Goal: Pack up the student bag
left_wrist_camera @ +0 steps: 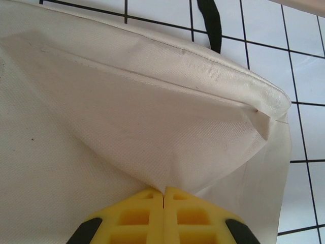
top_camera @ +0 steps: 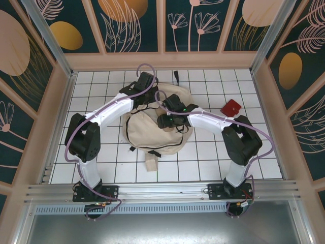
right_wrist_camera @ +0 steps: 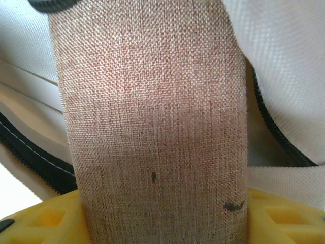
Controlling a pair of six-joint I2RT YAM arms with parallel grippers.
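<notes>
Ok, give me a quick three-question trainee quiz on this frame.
1. True or false: the left gripper is open above the student bag.
2. The right gripper holds: A) a water bottle, B) a tan woven fabric piece, C) nothing?
3. What colour is the small object on the tiles right of the bag?
Key: 1 false, it pinches the bag's fabric; 2 B; 3 red.

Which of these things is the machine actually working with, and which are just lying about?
Job in hand: student bag, left jaws shut on its fabric; brown woven item gripped in the right jaws.
Lying about: red object on the tiled table, right of the bag, untouched.
</notes>
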